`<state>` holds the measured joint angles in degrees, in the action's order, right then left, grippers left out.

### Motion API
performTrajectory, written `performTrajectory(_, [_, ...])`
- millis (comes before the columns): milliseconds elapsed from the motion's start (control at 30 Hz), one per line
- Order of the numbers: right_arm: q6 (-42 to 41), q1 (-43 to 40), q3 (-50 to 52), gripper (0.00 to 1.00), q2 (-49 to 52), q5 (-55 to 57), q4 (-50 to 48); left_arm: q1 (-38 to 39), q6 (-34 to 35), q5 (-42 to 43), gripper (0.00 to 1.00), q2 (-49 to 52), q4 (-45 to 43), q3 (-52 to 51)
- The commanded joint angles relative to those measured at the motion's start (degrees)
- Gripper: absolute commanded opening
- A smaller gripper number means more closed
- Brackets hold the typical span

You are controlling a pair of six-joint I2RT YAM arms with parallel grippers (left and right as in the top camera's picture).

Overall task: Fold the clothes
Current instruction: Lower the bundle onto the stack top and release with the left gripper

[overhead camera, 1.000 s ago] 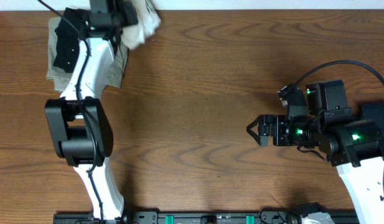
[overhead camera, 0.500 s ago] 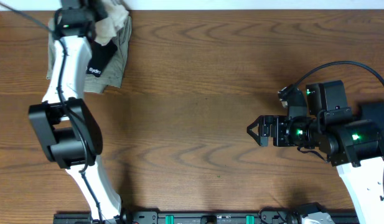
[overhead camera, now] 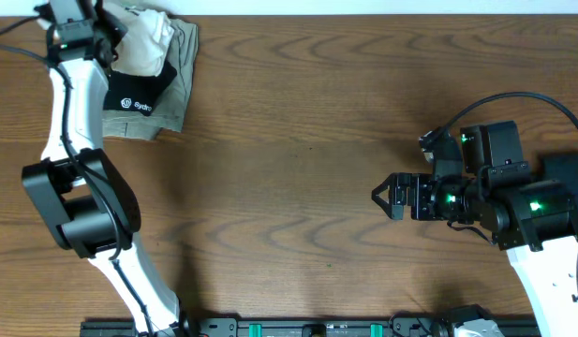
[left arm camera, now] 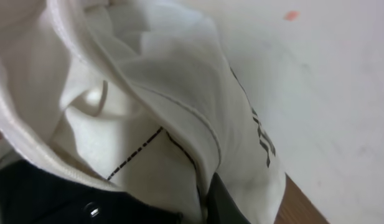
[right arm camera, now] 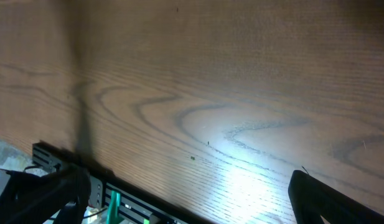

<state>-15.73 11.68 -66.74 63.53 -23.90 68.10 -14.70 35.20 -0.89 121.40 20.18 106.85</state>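
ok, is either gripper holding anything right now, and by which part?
Left gripper is shut on the white T-shirt, on a bunched fold; which part cannot be told. Right gripper open, empty.

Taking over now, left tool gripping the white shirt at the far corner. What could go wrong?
The white shirt hangs bunched from the left tool over the black shirt and khaki garment; dragging it may upset that stack. It is at the table edge, so a release could drop it off. The right tool is open and far away.
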Motion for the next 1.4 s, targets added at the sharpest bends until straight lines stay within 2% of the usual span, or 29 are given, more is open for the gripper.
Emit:
performTrajectory(0, [-0.5, -0.4, -0.5, 0.99, -0.2, 0.1, 0.1, -1.4, 6.1, -1.4, 0.06, -0.8, 1.9, 1.2])
performTrajectory(267, [-0.5, -0.4, -0.5, 0.99, -0.2, 0.1, 0.2, -1.8, 7.1, -0.8, 0.06, -0.7, 6.4, 1.1])
performTrajectory(433, [-0.5, -0.4, -0.5, 0.99, -0.2, 0.1, 0.3, -1.2, 7.4, 4.0, 0.06, -0.7, 8.1, 0.1])
performTrajectory(567, [-0.6, -0.4, -0.5, 0.99, -0.2, -0.3, 0.4, -0.9, 12.5, 7.6, 0.05, -0.4, 9.4, -0.8])
performTrajectory(700, [-1.0, -0.4, -0.5, 0.99, -0.2, -0.3, 0.9, -0.2, 12.5, 10.9, 0.06, 0.6, 9.8, -0.8])
performTrajectory(967, [-1.0, -0.4, -0.5, 0.99, -0.2, -0.3, 1.4, 0.6, 12.2, 10.9, 0.06, 1.5, 12.2, -0.9])
performTrajectory(1067, [-0.9, -0.4, -0.5, 0.99, -0.2, -0.3, 1.6, 0.4, 9.3, 10.7, 0.06, 1.5, 12.4, -0.9])
performTrajectory(1100, [-0.9, -0.4, -0.5, 0.99, -0.2, -0.3, 1.6, 0.3, 8.4, 10.8, 0.10, 1.5, 12.8, -0.9])
performTrajectory(1167, [-0.9, -0.4, -0.5, 0.99, -0.2, -0.3, 1.7, 0.1, 7.4, 10.7, 0.45, 1.5, 14.0, -0.9])
performTrajectory(1200, [-0.9, -0.4, -0.5, 0.99, -0.2, -0.3, 1.8, 0.0, 6.8, 10.8, 0.70, 1.5, 14.3, -0.9])
performTrajectory(1233, [-0.9, -0.4, -0.5, 0.99, -0.2, -0.3, 1.8, -0.1, 5.5, 10.8, 0.88, 1.5, 14.4, -0.9])
performTrajectory(1267, [-0.9, -0.4, -0.5, 0.99, -0.2, -0.3, 1.8, -0.2, 3.9, 10.8, 0.98, 1.5, 14.5, -0.9])
performTrajectory(1367, [-0.9, -0.4, -0.5, 0.99, -0.2, -0.3, 1.9, -0.9, 1.5, 10.8, 0.98, 1.0, 14.8, -0.9])
